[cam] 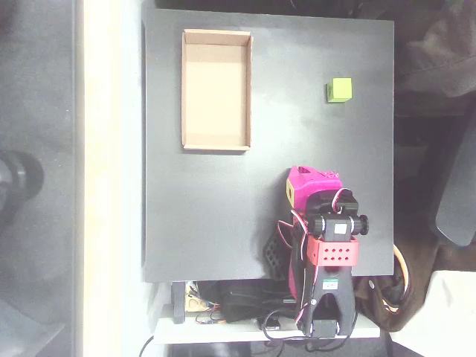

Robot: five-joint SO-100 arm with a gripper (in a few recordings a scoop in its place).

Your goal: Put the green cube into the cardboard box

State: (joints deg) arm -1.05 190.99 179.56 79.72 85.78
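The green cube (340,90) sits on the black table near its far right edge in the overhead view. The cardboard box (216,90), a shallow open tan tray with nothing in it, lies at the far left of the table, its long side running front to back. My magenta gripper (303,182) is folded in over the front right of the table, well short of the cube and far to the right of the box. From above its fingers are bunched under the wrist, so the gap between them is hidden. Nothing visible is held.
The black table (208,216) ends at a sharp edge on every side. The arm's base (327,297), with wiring, stands at the front right edge. A pale strip and grey floor run along the left. Dark objects lie past the right edge.
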